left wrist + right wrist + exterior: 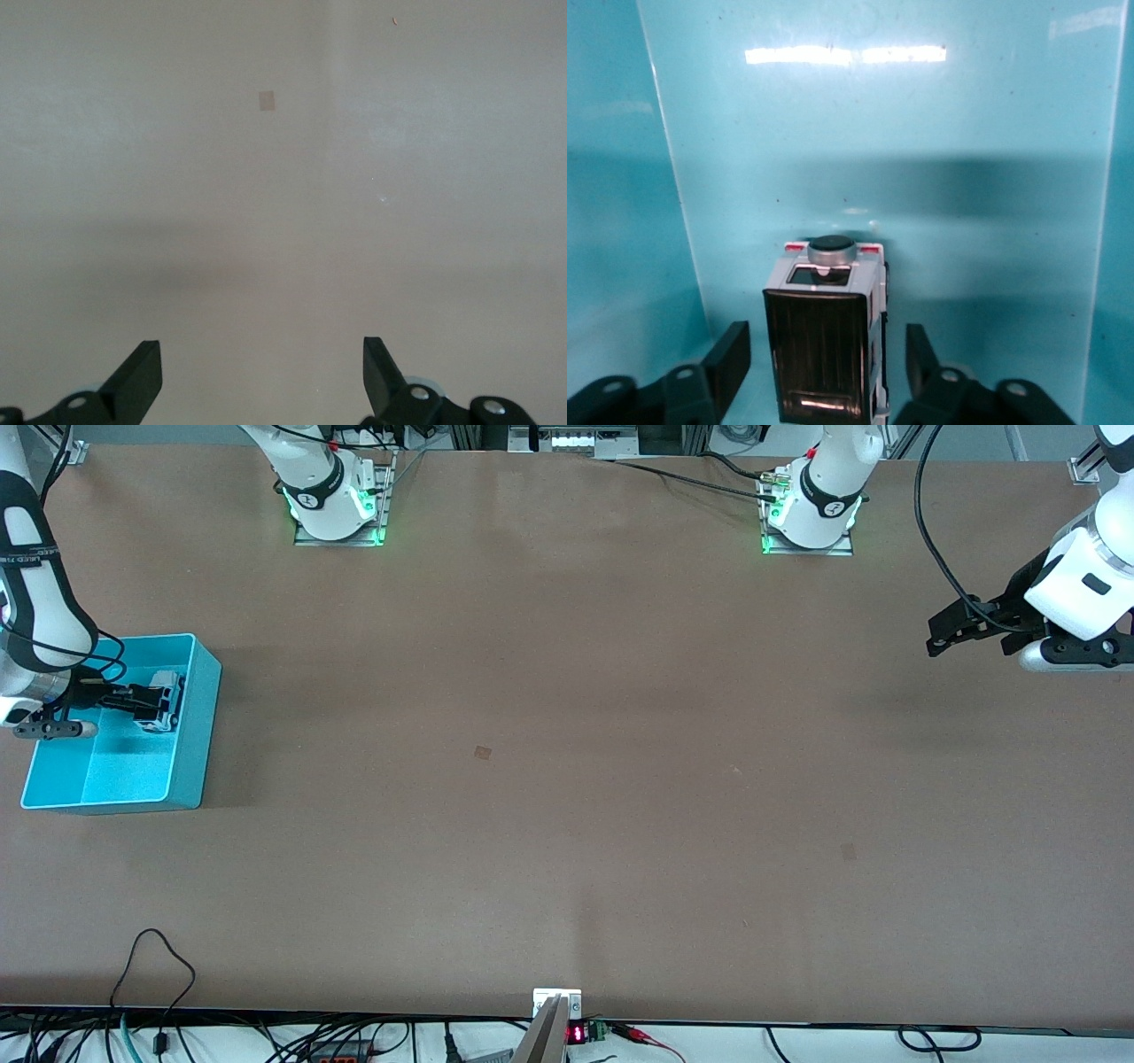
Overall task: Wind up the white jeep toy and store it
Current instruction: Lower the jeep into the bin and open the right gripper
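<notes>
Storing step: release of the jeep (825, 341) inside the bin (197, 717).
The right gripper (826, 363) sits low in the bin, its fingers (732, 354) parted clear of the jeep's sides. The left gripper (262, 376) waits, jaws wide, over bare table (567, 779). Next move, likely: lift the right gripper straight out without nudging the jeep.

Turquoise bin (199, 726) at the right arm's table (567, 779) end; perhaps tape patches.

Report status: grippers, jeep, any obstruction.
Right gripper inside turquoise bin, fingers open either side of white jeep toy, gaps showing. Left gripper open, waiting over bare table at its own end. Nothing in the way.
</notes>
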